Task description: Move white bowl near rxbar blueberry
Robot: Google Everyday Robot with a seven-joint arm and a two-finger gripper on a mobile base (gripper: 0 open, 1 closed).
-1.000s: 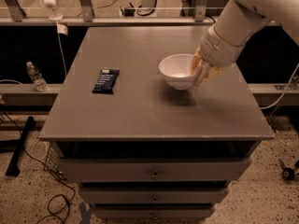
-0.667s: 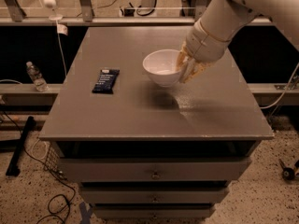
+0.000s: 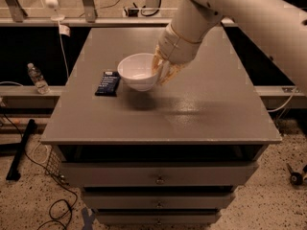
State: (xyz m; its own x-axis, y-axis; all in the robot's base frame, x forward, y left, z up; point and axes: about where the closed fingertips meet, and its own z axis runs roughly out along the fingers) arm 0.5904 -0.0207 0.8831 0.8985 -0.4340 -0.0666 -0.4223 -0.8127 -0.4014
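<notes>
Above the grey tabletop [image 3: 201,109], just beside the flat dark navy snack bar [image 3: 108,83] whose white lettering is too small to read, hangs the plain glossy round white bowl [image 3: 136,71], its rim pinched between the jaws of the gripper [image 3: 162,70].

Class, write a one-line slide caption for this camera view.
The gripper holds the white bowl by its rim above the table, beside the rxbar blueberry.
</notes>
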